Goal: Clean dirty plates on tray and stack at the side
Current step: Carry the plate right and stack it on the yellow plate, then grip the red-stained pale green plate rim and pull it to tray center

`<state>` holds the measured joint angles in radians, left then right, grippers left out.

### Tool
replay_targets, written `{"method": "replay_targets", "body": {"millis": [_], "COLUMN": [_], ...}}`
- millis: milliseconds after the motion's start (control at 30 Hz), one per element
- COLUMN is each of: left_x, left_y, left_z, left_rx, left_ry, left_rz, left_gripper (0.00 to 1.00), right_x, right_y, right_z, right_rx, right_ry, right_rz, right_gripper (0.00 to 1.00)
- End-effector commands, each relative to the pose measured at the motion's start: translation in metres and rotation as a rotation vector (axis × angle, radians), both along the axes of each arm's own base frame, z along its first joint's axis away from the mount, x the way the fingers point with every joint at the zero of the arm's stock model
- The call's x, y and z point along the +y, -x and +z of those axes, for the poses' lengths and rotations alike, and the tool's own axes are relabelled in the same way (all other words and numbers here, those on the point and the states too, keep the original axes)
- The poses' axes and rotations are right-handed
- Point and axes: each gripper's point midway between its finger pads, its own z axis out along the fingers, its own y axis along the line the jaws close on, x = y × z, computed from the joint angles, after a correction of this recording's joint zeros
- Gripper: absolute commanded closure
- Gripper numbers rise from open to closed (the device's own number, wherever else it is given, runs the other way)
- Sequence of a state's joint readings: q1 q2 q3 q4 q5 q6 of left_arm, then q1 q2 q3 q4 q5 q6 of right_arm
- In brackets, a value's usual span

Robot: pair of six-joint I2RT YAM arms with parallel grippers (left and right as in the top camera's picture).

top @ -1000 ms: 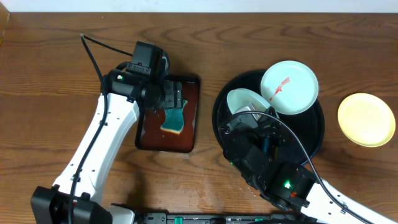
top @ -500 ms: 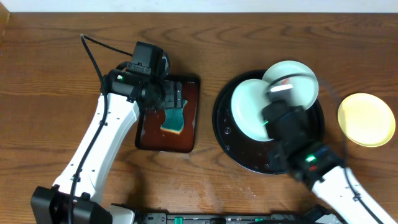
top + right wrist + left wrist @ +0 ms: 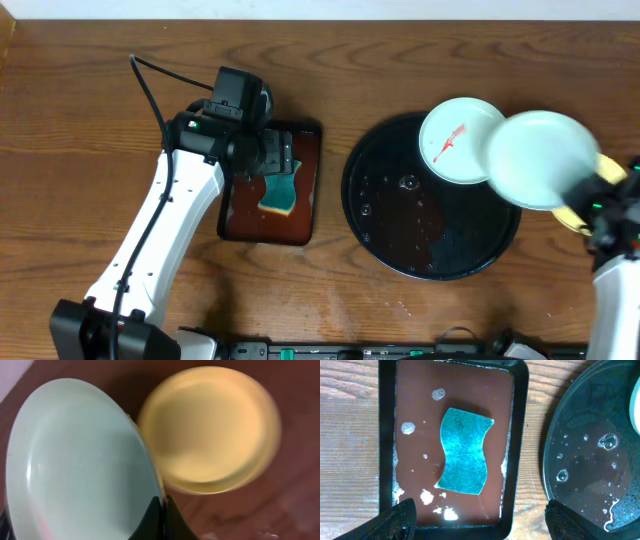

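Now right gripper [image 3: 162, 510] clamps the mint plate [image 3: 75, 460] by its rim — partly over yellow plate [image 3: 215, 430]

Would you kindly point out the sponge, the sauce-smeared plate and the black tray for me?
sponge [image 3: 464, 451], left wrist view, middle of its teal face.
sauce-smeared plate [image 3: 452, 140], overhead view, on its red smear.
black tray [image 3: 400, 230], overhead view, bare wet floor.

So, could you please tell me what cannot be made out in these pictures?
Yellow plate: blurred in the right wrist view; overhead, mostly covered by the held plate.
Right hand: only fingertips show, at its wrist view's bottom edge; overhead, blurred, beside the held plate.
Left hand: fingers cut off by the left wrist view's bottom edge.
Smeared plate: its right edge is covered overhead by the held plate.
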<state>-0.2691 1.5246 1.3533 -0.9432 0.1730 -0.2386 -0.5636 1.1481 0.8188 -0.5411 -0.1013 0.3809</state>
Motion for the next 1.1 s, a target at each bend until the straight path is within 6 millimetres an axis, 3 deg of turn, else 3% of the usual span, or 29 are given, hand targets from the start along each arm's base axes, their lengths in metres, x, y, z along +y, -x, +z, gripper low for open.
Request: {"method": "replay_targets", "body": {"millis": [0,200,300,433,500,567,633,733,867,967,1067], "left_x": [0.002,0.002,0.002,0.002,0.002,0.002,0.002,0.002,0.002,0.002,0.002], "left_y": [-0.004,-0.004,-0.004,-0.004,-0.004,-0.004,-0.004,-0.004,-0.004,-0.004,-0.004], "left_z": [0.008,0.008,0.008,0.008,0.008,0.008,0.008,0.008,0.008,0.008,0.008], "left_rx": [-0.019,-0.019,-0.019,-0.02,-0.019,-0.019,-0.019,-0.019,-0.019,-0.019,-0.02], "left_ry": [0.001,0.001,0.001,0.001,0.001,0.001,0.001,0.001,0.001,0.001,0.001], "left_rz": [0.01,0.01,0.01,0.01,0.01,0.01,0.01,0.01,0.01,0.01,0.01], "left_gripper": [0.17,0.17,0.17,0.17,0.18,0.17,0.17,0.17,0.17,0.17,0.17], "right_x": [-0.04,-0.09,-0.098,-0.098,-0.089,-0.072,-0.044,0.003,0.059,0.075,0.08], "right_y": [0.009,0.024,0.028,0.028,0.017,-0.014,-0.044,-0.072,-0.093,-0.101,-0.115], "right_z": [-0.015,-0.06,-0.079,-0.093,-0.087,-0.067,-0.043,-0.021,-0.03,-0.048,-0.06], "right_rx": [-0.022,0.042,0.083,0.128,0.094,0.0,-0.089,-0.129,-0.054,0.049,0.082], "right_ry": [-0.115,-0.149,-0.155,-0.15,-0.169,-0.164,-0.142,-0.088,0.027,0.148,0.243], "right_rz": [-0.196,-0.339,-0.365,-0.349,-0.296,-0.127,0.058,0.276,0.47,0.497,0.509], "right_gripper": [0.99,0.99,0.98,0.68,0.58,0.55,0.55,0.55,0.56,0.57,0.58]}}
